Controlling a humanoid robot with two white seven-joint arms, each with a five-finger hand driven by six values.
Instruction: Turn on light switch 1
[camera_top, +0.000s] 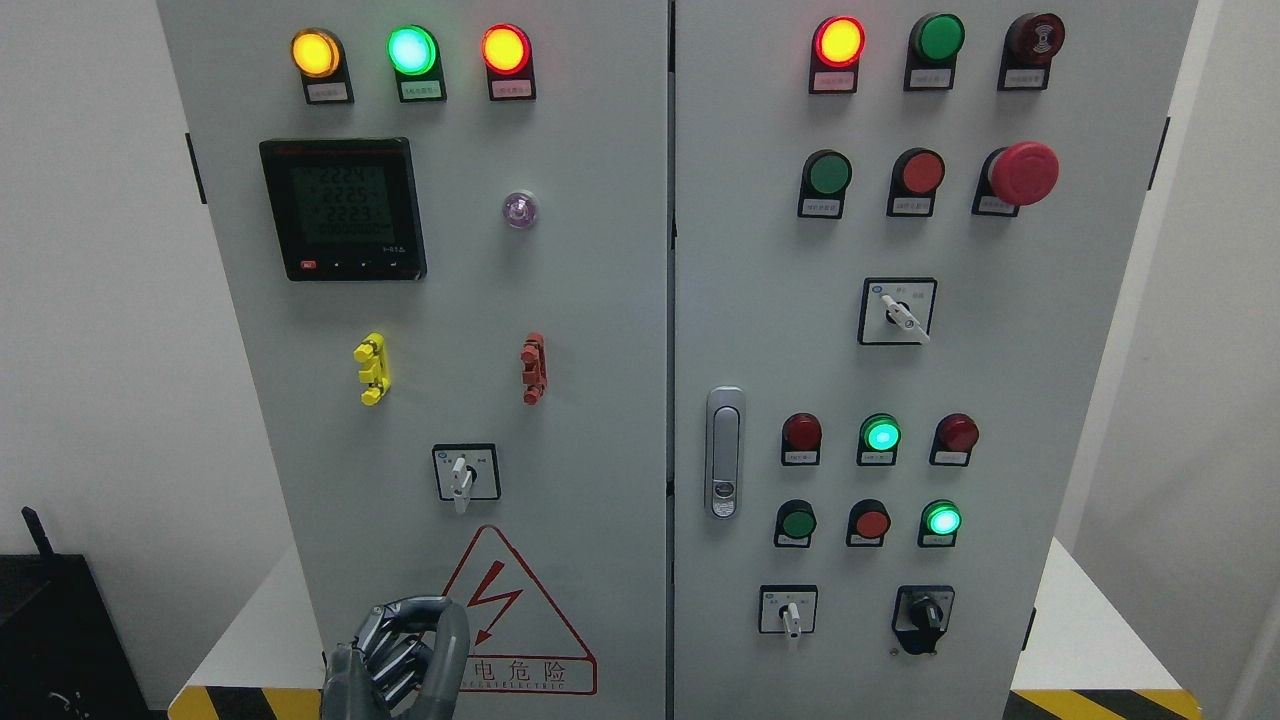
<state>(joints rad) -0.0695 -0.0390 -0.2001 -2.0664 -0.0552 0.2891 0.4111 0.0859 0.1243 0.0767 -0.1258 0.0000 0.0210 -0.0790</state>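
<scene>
A grey cabinet (600, 300) with two doors is faced, its panels set with lamps, buttons and rotary switches. Which control is switch 1 cannot be told, since the labels are too small to be read; the nearest candidate to the hand is judged to be the left-door switch (463, 474), a small rotary knob in a black-edged square plate, its lever pointing roughly straight down, just above the warning triangle (510, 620). Three more rotary switches are seen on the right door: an upper one (898, 312) and two lower ones (790, 612) (923, 615). The left hand (405, 655) is seen at the bottom edge, low in front of the left door and beside the triangle, well below the left-door switch; its fingers are curled inward and nothing is gripped. No control is touched by it. The right hand is not shown. The task is judged to be at its start: no switch is held, and the whole of the work is left, namely the hand being raised to the knob, the lever being taken between the fingers and turned. Several lamps are lit, yet none can be tied to switch 1
</scene>
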